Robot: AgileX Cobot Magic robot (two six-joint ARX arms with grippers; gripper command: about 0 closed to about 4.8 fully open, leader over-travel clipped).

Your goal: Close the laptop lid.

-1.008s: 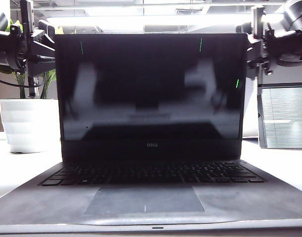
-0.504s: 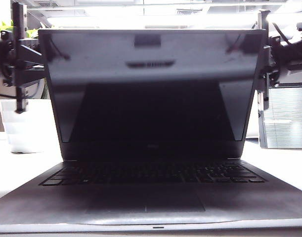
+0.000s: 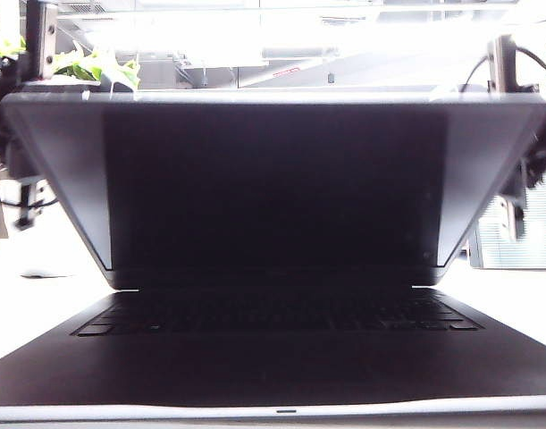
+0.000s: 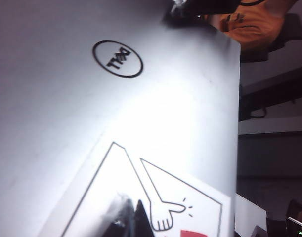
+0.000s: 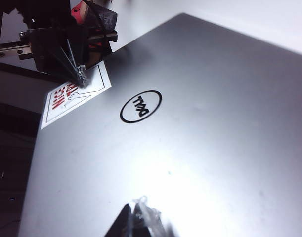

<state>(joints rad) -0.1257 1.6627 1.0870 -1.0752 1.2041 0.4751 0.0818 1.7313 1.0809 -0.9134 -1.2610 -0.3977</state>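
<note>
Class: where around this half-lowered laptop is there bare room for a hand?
Bare: the palm rest before the keyboard, and table beside it. Crowded: the laptop lid back, where left claw and right claw press.

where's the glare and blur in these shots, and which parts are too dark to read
Exterior view: ceiling lights blow out the top, the laptop lid inside is near black, and the right arm by its edge is motion-blurred. Left wrist view: a bright patch washes out the silver lid around the sticker. Right wrist view: softer glare below the logo; the right claw tip is out of focus.
</note>
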